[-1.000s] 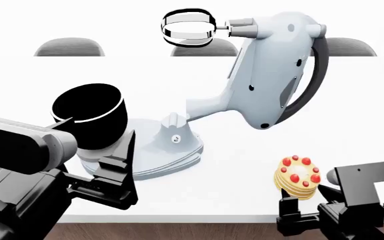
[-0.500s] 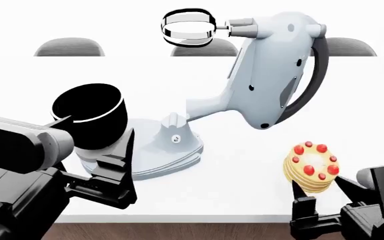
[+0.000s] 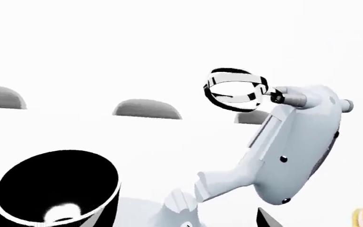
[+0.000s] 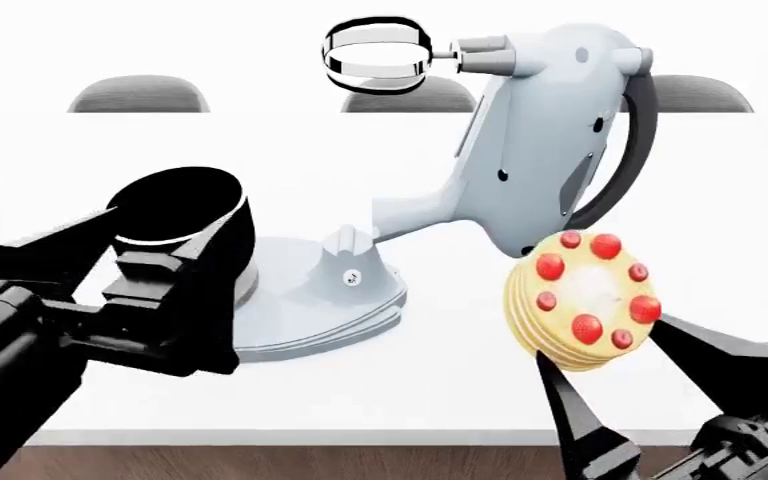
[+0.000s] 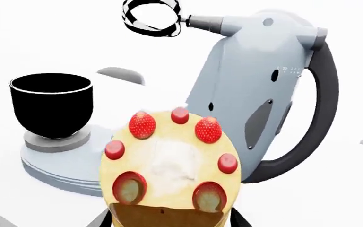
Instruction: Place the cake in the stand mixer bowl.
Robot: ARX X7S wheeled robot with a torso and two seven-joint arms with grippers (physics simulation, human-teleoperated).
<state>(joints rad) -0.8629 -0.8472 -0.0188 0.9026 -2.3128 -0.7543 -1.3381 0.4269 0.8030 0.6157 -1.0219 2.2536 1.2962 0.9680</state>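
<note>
Two black fingers of the right claw [image 4: 614,365] pinch the cake [image 4: 587,299] by its pale-yellow sides and hold it clear of the white bench [image 4: 411,395], its iced, strawberry-ringed top tipped toward the head camera, just in front of the tilted-back head of the stand mixer [image 4: 544,140]. The stand mixer bowl [image 4: 184,232] sits on the mixer's base, well apart from the cake toward the robot's left, mouth open upward and nothing visible inside. The left claw [image 4: 164,262] stands spread around or just in front of the bowl; whether its fingers touch the wall I cannot tell. The cake looks light and soft, so I would judge it easily crushed or smeared: the layered sides are the sound place to grip, as now, keeping pressure low and off the icing and berries, and the tilt suggests it could slip if the hold loosens. Compared with half a second ago, the cake has risen and moved inward from low near the bench edge, now overlapping the mixer head in the head view, and the left arm has shifted so its claw reaches higher about the bowl.
</note>
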